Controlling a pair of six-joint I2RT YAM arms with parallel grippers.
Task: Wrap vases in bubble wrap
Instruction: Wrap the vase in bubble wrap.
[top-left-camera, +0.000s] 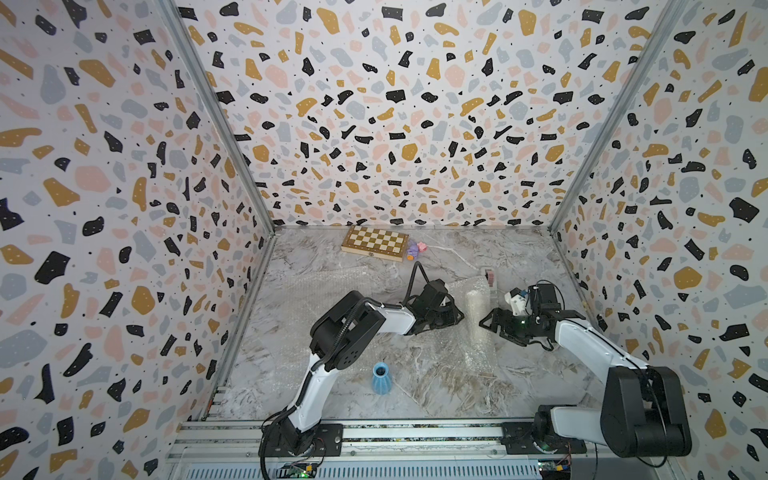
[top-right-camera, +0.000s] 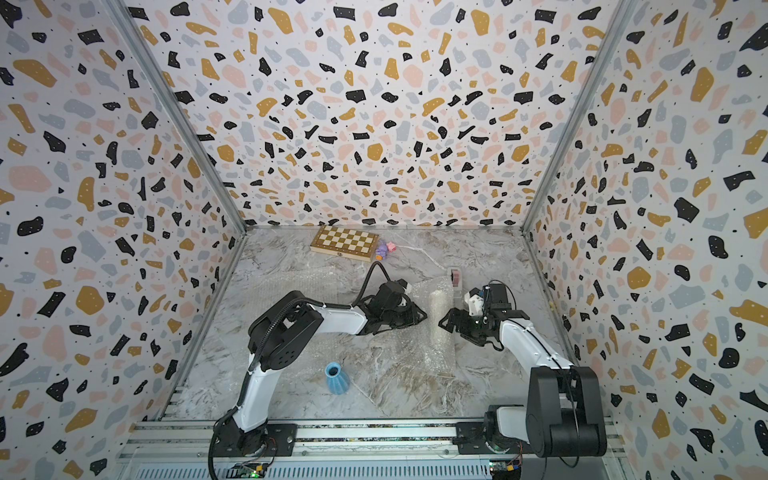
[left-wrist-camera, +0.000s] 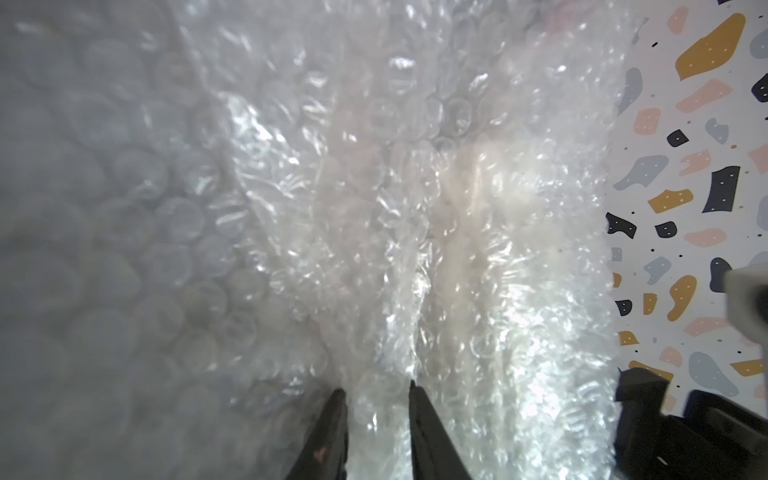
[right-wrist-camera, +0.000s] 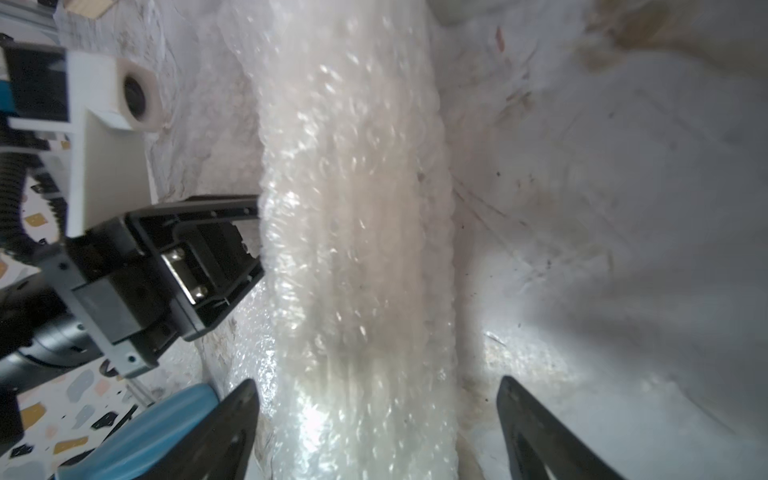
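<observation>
**Wrap might come loose**

The cream vase (top-left-camera: 476, 307), right of middle, is rolled in bubble wrap (top-left-camera: 478, 353). The left gripper (left-wrist-camera: 376, 388) pinches a fold; the right gripper (right-wrist-camera: 377, 380) stands wide open. If that pinch slips, the wrap could unroll.

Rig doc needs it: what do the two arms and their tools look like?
Left arm and right arm: white link shells, black joint housings, black bases on an aluminium rail. The left carries a black corrugated conduit and a black cable loop at the wrist. Left tool and right tool: black, tapered, pointed fingers. White camera mount on the right wrist.
</observation>
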